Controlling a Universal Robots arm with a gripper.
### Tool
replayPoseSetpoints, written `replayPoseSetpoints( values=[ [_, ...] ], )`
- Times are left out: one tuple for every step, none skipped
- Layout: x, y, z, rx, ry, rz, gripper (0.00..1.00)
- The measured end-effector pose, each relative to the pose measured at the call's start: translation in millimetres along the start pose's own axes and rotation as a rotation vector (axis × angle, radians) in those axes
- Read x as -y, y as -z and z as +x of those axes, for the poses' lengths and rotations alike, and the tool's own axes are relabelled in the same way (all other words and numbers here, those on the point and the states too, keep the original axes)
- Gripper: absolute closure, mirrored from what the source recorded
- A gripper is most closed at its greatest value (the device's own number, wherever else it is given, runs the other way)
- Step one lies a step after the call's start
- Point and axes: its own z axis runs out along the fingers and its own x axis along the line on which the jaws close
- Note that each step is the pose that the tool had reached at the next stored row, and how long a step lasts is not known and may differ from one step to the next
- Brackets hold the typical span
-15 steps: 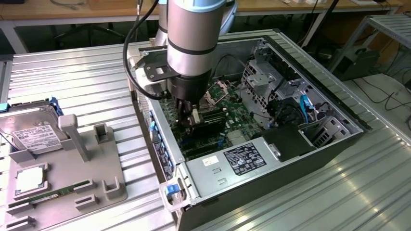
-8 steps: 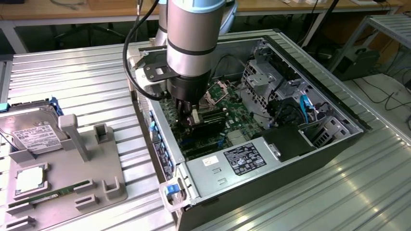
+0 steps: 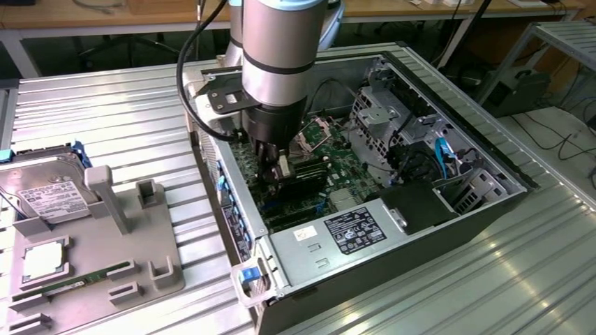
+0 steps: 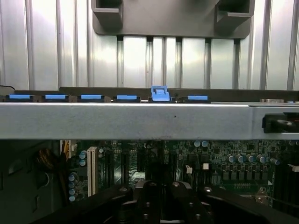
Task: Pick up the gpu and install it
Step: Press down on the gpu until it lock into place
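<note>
1. Looking first at the gripper (image 3: 281, 171): we see it lowered inside the open computer case (image 3: 484, 157), fingers drawn close together, just above the green motherboard (image 3: 326, 157).
2. We note a dark card-like part directly under the fingers, standing on edge among the expansion slots; we take it to be the gpu (image 3: 303, 185), though we cannot tell whether the fingers clamp it or merely touch it.
3. In the wrist view we see the black gripper (image 4: 163, 205) body low in front of the motherboard (image 4: 219, 161), with its capacitors and a white slot (image 4: 92, 170) beside it.
4. We record the case's grey metal rear wall (image 4: 131, 121) crossing the wrist view, with a row of blue clips (image 4: 160, 93) along its outer edge.
5. Inside the case we see the power supply (image 3: 349, 234) with its label, at the near end, and a blue cable (image 3: 440, 150) by the drive cage.
6. On the exterior view's left, well apart from the case, a grey fixture tray (image 3: 112, 272) rests on the ribbed metal table (image 3: 121, 118); it holds a hard drive (image 3: 47, 195) with a white label and a narrow green memory stick (image 3: 70, 285).
</note>
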Motion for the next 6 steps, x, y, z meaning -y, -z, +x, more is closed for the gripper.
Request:
replayPoseSetpoints(
  values=[
    [0.0,0.6,0.0,0.0000,0.000,0.0000,0.89],
    [0.0,0.7,0.0,0.0001,0.000,0.0001,0.89],
    [0.0,0.7,0.0,0.0000,0.000,0.0000,0.89],
    [0.0,0.8,0.0,0.0000,0.000,0.0000,0.89],
    [0.0,0.7,0.0,0.0000,0.000,0.0000,0.89],
    [0.0,0.8,0.0,0.0000,0.000,0.0000,0.89]
  ],
)
